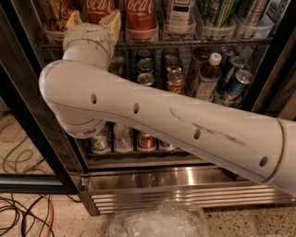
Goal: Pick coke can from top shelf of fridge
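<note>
The fridge (pixel 175 178) stands open in front of me, with a steel base and grille. On its top shelf (pixel 185 42) a tall red coke can (pixel 99 5) stands at the left, with a second coke can (pixel 140 16) to its right. My gripper (pixel 95 18) is raised to that shelf at the end of my white arm (pixel 152 115). Its pale yellow fingers (pixel 112 21) stand apart in front of the left coke can, open but not yet around it. The wrist hides the can's lower part.
Tall cans and bottles in clear trays (pixel 222 28) fill the shelf's right side. Short cans (pixel 175 81), a bottle (pixel 210 76) and blue cans (pixel 236 83) sit on the rack below. The black door frame (pixel 27 115) is at left, with cables (pixel 23 213) and a clear plastic bag (pixel 157 222) on the floor.
</note>
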Available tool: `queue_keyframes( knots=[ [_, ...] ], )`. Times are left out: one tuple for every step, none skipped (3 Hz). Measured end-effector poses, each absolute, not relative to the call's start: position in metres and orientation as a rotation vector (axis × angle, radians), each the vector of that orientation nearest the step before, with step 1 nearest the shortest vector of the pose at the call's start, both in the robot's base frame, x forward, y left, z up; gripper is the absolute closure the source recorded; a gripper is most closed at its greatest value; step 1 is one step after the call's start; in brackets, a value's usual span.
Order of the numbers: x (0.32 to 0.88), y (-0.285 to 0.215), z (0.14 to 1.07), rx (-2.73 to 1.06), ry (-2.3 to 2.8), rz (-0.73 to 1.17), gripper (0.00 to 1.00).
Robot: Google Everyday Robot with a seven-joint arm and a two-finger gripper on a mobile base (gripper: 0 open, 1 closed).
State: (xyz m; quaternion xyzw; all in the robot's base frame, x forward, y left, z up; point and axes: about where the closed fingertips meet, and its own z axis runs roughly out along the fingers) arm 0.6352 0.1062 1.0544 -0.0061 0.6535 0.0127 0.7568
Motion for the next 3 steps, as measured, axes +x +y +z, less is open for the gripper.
queue_keyframes(
  knots=[
    [0.6386,0.105,1.0556,-0.017,1.426,0.02,0.34],
    [0.6393,0.105,1.0581,-0.021,1.424,0.018,0.34],
    [0.6422,0.1041,1.0609,-0.028,1.419,0.011,0.34]
  ],
)
